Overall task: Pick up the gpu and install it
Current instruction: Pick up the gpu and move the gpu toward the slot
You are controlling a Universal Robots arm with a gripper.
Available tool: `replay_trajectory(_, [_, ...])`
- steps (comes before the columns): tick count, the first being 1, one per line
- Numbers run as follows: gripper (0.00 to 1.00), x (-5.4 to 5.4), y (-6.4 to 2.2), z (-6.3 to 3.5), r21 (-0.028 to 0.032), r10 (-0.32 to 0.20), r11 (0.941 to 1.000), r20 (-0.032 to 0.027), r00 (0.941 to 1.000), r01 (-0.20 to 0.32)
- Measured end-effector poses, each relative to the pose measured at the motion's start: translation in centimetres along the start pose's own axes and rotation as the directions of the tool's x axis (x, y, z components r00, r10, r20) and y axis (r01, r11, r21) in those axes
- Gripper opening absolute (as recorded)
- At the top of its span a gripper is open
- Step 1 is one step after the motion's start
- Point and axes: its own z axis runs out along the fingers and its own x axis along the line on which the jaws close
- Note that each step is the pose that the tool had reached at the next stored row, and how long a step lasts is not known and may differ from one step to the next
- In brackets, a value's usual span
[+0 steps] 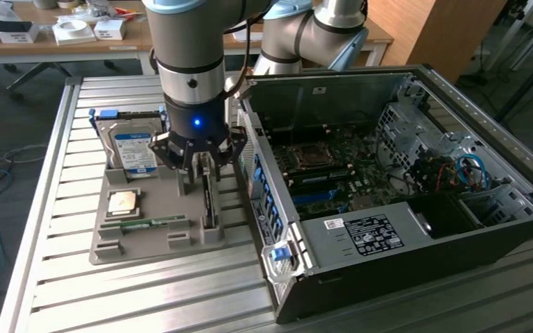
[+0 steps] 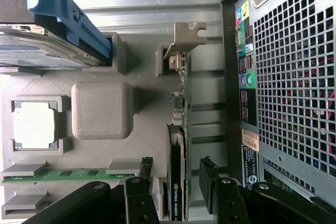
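Both fingers (image 2: 211,182) of the gripper (image 1: 202,166) stand apart astride the gpu (image 2: 182,103), upright on edge in the grey holder (image 1: 109,236) beside the case (image 1: 415,277); light, stiff but fragile, it likely wants a pinch on its flat faces.

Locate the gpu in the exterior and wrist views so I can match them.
Exterior view: the gpu stands on edge in the grey holder, directly under the gripper, beside the computer case.
Wrist view: seen edge-on between the open gripper's fingers, next to the case's perforated rear panel.
Shared landmark: the green memory stick lying in the same holder.
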Motion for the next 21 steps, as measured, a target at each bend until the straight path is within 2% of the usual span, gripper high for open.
replay_trajectory(21, [0.49, 0.1, -0.05, 1.82, -0.0001, 0.0, 1.0, 0.0, 1.0, 0.0])
